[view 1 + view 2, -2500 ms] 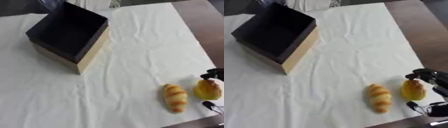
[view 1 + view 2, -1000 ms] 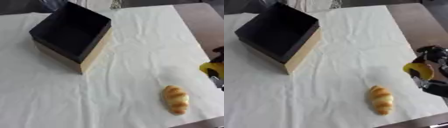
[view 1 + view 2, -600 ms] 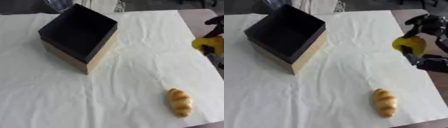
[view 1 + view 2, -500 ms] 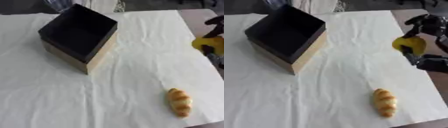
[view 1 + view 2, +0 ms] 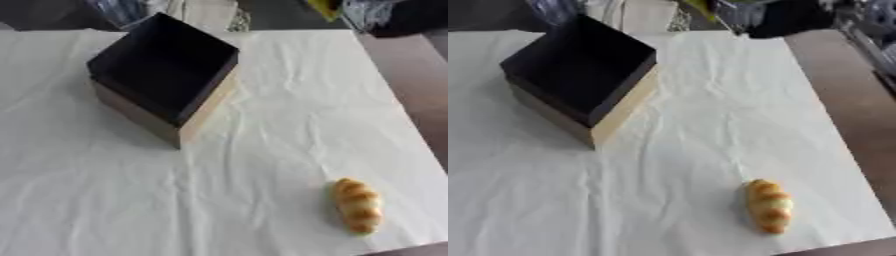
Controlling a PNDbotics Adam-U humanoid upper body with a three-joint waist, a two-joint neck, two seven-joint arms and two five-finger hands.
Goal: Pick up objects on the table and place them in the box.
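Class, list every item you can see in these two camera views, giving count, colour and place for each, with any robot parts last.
Box: one, black inside with tan outer walls, open top, far left on the cloth.
Bread roll: one, golden brown with ridges, lying near the cloth's near right corner.
Tablecloth: one, white and wrinkled, covering most of the table.
Table: brown bare strip along the right side.
Yellow object: partly seen at the top edge; held by the right robot hand.
Robot hands: one, black and silver, partly seen at the top edge.
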